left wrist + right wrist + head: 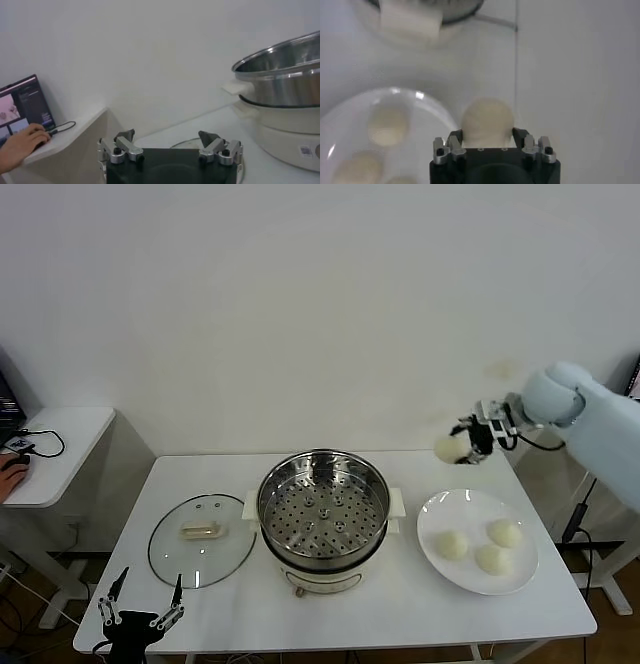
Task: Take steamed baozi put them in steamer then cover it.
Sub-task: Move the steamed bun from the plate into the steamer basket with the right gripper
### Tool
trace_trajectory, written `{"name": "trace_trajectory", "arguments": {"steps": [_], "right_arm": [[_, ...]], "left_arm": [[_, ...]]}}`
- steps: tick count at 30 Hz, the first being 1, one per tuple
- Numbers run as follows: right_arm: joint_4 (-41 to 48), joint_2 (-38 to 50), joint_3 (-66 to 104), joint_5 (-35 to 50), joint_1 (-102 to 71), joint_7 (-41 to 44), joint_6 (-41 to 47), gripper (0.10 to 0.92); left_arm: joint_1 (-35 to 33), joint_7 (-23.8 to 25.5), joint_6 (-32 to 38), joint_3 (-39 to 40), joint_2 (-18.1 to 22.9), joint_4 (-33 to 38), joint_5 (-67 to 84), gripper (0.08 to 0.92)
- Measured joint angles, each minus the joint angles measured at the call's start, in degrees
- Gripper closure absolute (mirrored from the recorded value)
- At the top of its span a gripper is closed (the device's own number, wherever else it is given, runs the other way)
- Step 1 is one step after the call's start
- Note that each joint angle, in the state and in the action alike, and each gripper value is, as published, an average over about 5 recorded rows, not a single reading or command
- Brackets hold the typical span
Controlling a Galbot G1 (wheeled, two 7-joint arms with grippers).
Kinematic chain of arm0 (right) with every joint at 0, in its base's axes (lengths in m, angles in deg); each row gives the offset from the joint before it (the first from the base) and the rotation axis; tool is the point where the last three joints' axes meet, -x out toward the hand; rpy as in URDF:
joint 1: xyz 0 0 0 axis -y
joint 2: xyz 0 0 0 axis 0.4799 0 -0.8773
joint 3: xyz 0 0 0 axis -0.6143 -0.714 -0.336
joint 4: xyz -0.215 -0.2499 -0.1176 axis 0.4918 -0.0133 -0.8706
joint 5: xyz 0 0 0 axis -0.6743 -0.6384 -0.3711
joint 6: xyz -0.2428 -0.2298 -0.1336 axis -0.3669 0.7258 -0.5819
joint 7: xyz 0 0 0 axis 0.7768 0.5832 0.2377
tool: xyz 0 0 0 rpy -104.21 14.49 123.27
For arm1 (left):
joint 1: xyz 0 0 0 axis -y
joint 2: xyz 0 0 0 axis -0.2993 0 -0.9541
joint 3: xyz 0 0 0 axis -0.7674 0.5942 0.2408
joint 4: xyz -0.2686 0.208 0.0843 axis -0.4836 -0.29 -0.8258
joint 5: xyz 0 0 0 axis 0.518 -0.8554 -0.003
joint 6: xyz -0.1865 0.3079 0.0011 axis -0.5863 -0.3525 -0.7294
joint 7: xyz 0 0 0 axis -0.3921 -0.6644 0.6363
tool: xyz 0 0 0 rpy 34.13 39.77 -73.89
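Note:
My right gripper point(462, 446) hangs in the air above the table's back right corner, shut on one steamed baozi point(450, 448), a cream-white bun also seen between the jaws point(487, 121). Three more baozi point(452, 544) lie on a white plate point(440, 514) below it. The steamer point(322, 514), a shiny pot with a perforated tray on a cream base, stands uncovered at the table's middle. The cover point(202, 539), a glass lid with a cream handle, lies flat to its left. My left gripper point(140, 599) stands open at the table's front left corner, empty.
A small white side table point(55, 449) with a laptop, a cable and a person's hand point(20, 145) stands to the left. The wall is close behind the table. The steamer's side handle point(237, 87) shows in the left wrist view.

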Motion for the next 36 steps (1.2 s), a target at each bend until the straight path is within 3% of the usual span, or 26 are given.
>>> {"name": "trace_trajectory", "arguments": {"steps": [7, 15, 24, 36], "right_arm": [[-4.24, -4.93, -8.49, 6.05, 8.88, -2.03, -1.19, 0.4], [-2.88, -14.08, -16.72, 7.18, 12.87, -4.25, -5.89, 0.406], [2.97, -24.34, -21.66, 0.56, 12.18, -5.91, -14.06, 0.406], [8.73, -30.22, -23.53, -10.27, 8.06, -8.45, -22.92, 0.401]], "left_arm": [[0.25, 0.21, 0.15, -0.4, -0.34, -0.61, 0.58, 0.177], [0.94, 0.12, 0.57, -1.14, -0.39, -1.51, 1.49, 0.177], [1.28, 0.04, 0.73, -2.36, -0.63, -2.38, 2.23, 0.177], [2.03, -0.03, 0.78, -2.32, -0.27, -3.04, 2.29, 0.177]]}}
